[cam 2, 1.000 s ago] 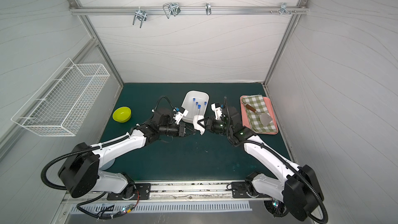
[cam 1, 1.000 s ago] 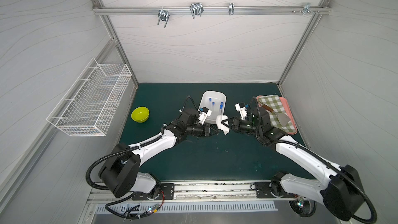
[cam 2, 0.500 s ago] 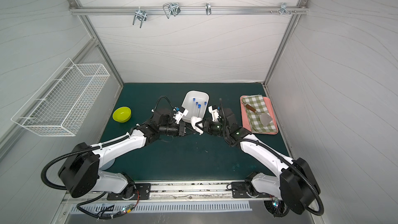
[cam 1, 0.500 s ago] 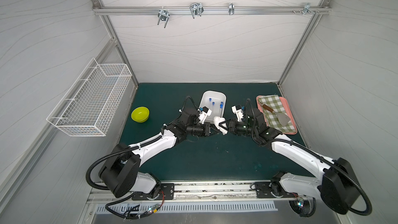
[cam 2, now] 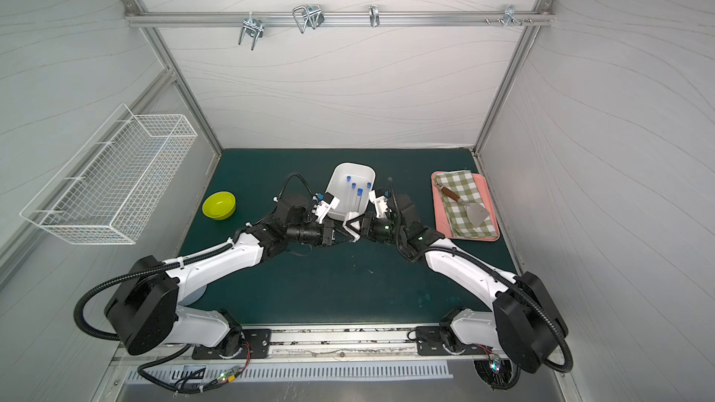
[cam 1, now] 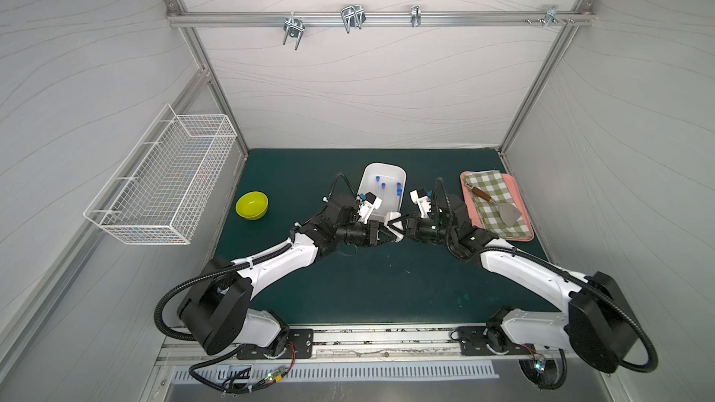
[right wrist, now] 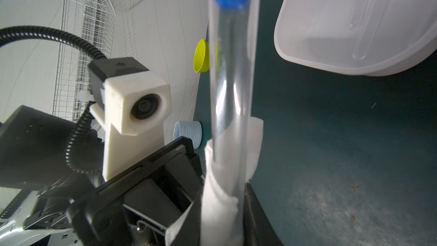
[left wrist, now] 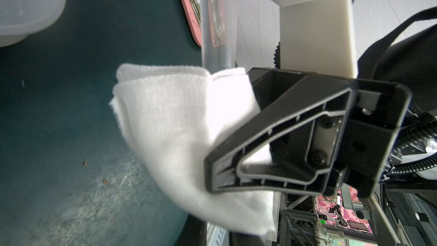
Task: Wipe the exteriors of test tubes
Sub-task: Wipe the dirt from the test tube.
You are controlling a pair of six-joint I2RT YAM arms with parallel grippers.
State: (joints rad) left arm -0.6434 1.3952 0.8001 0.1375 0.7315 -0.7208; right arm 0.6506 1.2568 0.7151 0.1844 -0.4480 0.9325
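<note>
Your left gripper [cam 1: 390,237] holds one test tube [right wrist: 233,67], fingers closed on it, just beside the white tray [cam 1: 383,165]. Your right gripper [cam 1: 398,228] is clamped on the white cloth [left wrist: 170,126] wrapped round that tube.

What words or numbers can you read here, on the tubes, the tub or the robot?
No words or numbers can be read in any view.
The test tube and white tub show no labels.
Only sign: a tiny star-shaped mark on the left wrist camera, too small to tell more.
</note>
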